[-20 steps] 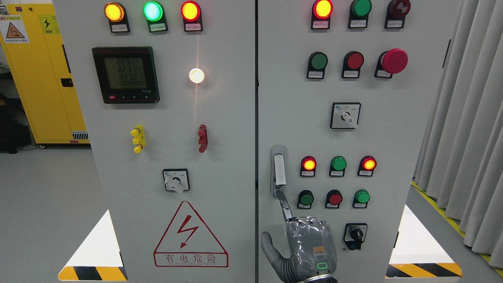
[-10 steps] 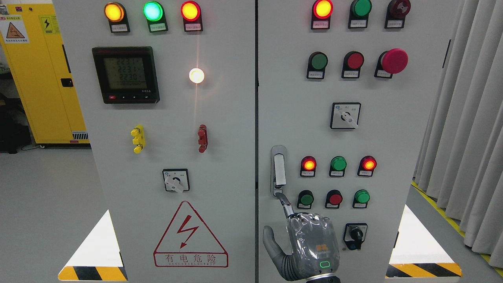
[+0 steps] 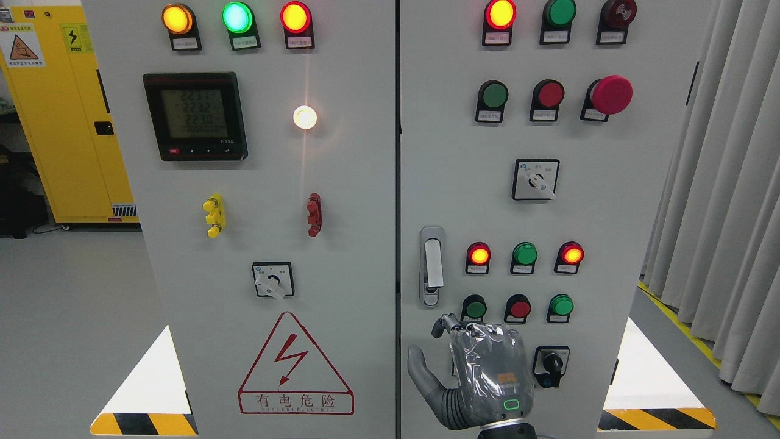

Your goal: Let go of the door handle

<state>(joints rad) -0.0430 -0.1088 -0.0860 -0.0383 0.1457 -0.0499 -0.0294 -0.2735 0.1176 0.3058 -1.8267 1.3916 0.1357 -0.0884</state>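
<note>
Door handle: the upright silver lever handle (image 3: pixel 432 264) sits on the left edge of the right-hand grey cabinet door (image 3: pixel 524 213), in its recessed plate, long axis vertical.
Hand in view: one grey robot hand wrapped in clear plastic film (image 3: pixel 481 378) rises from the bottom edge right of the middle, so I take it as the right hand.
Fingers: curled inward at the knuckles, thumb (image 3: pixel 420 369) sticking out to the left, nothing between them.
Key relation: the handle lies above the fingers and a little to their left, apart from them with bare door showing between; no contact is visible.
Judgement: the handle looks let go, and the hand is moving slightly upward.
Nearby: the small black rotary switch (image 3: pixel 553 364) sits just right of the hand.
Hidden: the wrist and arm are cut off by the bottom edge; the fingertips fold out of sight behind the knuckles.
Left arm: not visible.
</note>
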